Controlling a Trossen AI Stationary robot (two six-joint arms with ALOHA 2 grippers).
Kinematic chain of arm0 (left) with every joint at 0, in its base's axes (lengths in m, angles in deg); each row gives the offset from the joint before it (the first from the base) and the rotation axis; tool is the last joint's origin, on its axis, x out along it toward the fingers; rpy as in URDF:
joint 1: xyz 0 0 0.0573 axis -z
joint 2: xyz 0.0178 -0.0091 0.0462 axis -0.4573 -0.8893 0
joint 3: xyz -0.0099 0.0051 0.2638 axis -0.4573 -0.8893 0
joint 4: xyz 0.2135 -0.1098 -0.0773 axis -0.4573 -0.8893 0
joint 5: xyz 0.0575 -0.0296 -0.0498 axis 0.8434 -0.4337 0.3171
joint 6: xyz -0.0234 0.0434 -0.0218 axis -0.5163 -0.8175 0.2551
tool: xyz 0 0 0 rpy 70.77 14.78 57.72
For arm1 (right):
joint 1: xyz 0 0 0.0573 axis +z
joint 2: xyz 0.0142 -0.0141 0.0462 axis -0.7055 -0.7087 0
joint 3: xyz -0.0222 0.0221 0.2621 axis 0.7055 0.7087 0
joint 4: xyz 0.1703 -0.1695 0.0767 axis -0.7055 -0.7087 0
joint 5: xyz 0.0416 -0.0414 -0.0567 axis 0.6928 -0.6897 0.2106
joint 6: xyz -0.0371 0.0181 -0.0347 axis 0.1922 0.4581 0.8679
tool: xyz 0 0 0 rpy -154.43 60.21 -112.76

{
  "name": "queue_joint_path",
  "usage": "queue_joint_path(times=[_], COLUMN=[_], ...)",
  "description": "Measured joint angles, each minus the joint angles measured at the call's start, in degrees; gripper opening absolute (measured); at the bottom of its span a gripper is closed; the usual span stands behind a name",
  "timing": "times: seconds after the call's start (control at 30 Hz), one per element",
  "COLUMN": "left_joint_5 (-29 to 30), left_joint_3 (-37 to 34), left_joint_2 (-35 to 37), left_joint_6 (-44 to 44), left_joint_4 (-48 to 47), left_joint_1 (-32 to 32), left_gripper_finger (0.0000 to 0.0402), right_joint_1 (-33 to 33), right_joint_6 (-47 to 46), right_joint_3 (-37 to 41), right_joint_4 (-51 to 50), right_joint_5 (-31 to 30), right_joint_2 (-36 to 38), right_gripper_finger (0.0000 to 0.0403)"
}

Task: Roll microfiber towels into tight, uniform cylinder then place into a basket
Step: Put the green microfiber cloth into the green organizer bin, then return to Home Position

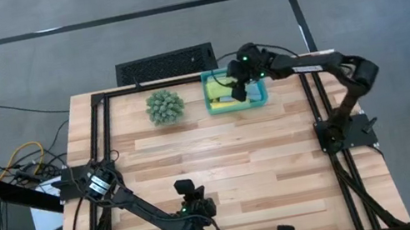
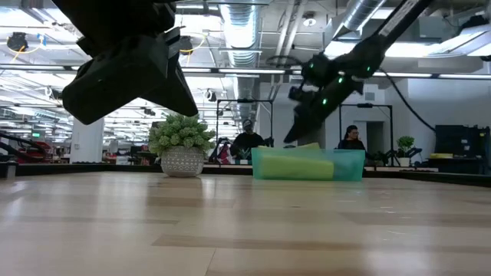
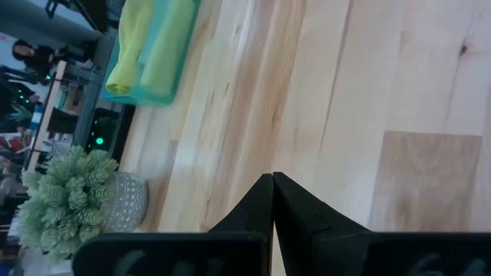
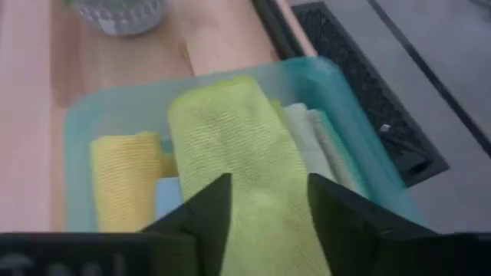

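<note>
The lime green towel (image 4: pixel 234 153) lies rolled in the basket (image 4: pixel 73 130), atop the others, its long axis running straight out between the right gripper (image 4: pixel 265 201) fingers — spread wide, gripping nothing; left gripper (image 3: pixel 273 201) closed, well apart

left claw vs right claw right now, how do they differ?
The left claw is shut with fingers pressed together; the right claw is open. The left hangs over bare table near the front edge; the right hangs over the basket, just above the lime green towel. Neither grips anything.
</note>
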Motion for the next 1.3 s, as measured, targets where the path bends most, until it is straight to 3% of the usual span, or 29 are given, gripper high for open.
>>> queue_joint_path(times=[0.13, 0.27, 0.4, 0.53, 0.73, 0.83, 1.0, 1.2, 1.3], left_joint_5=[0.0, -0.28, -7.67, -13.85, -16.89, -18.94, -21.45, -24.42, -25.9], left_joint_3=[0.0, 0.0, 0.0, 0.0, 0.0, 0.0, 0.0, -0.27, -6.27], left_joint_2=[0.0, 0.0, 0.02, 0.02, 2.99, 6.01, 10.67, 14.66, 19.03], left_joint_6=[-0.03, -6.14, -20.74, -34.76, -42.15, -44.85, -48.47, -48.91, -49.11], left_joint_4=[1.27, 9.76, 23.83, 36.7, 40.65, 40.82, 41.6, 38.81, 43.86], left_joint_1=[0.09, 0.67, 0.72, -0.08, -2.81, -4.11, -7.01, -10.86, -12.65], left_gripper_finger=[0.0, 0.0, 0.0, 0.0, 0.0, 0.0, 0.0, 0.0, 0.0], right_joint_1=[-0.13, 0.91, 5.47, 13.93, 28.95, 35.94, 45.58, 53.88, 56.9], right_joint_6=[-1.0, -2.3, -5.13, -9.43, -20.81, -25.13, -27.03, -26.13, -26.33], right_joint_3=[0.32, 5.45, 15.13, 25.76, 38.77, 43.26, 48.02, 52.03, 53.8], right_joint_4=[-4.93, -6.09, -4.88, -3.32, -3.34, -3.01, -3.03, -2.88, -1.03], right_joint_5=[-0.14, 2.34, 9.03, 9.9, 10.03, 9.3, 1.43, 1.24, -0.5], right_joint_2=[6.8, 15.25, 25.99, 39.68, 63.05, 74.11, 86.84, 95.42, 95.78], right_gripper_finger=[0.0244, 0.0235, 0.0184, 0.0108, 0.0011, 0.0019, 0.0027, 0.0006, 0.0013])
